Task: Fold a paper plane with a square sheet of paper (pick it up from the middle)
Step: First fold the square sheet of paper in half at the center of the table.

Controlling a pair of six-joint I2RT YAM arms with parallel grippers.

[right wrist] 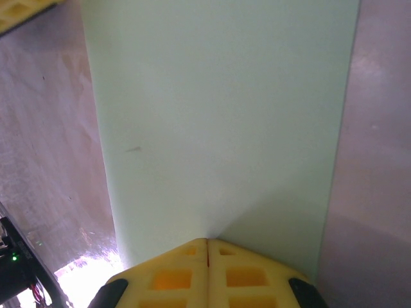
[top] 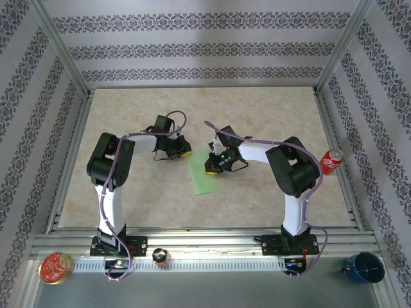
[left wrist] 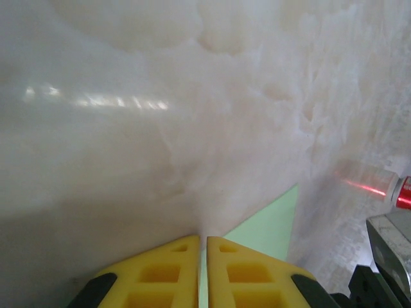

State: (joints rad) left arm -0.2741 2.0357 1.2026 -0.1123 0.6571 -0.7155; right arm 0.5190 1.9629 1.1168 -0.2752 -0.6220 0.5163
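Patterned wallpaper is seen on three sides, and a pale marbled worktop (top: 270, 199) is framed by metal rails. At its middle the sheet of paper (top: 204, 181) is laid flat, and from above it is seen as a narrow pale-green strip. Its near-left part is left uncovered.

The right tool (top: 210, 168) is brought in over the strip's right edge. On the right wrist camera its yellow fingers (right wrist: 160, 279) are clenched tip to tip, and the paper is drawn up into a faint pucker right at the tips, so the sheet is being pinched there.

The left tool (top: 182, 153) is set just beside the strip's far-left corner. On its own camera the fingers are slightly open, and a sliver of green shows through the slit between them. No paper is held there.

A red can (top: 332, 162) is parked beside the right rail.
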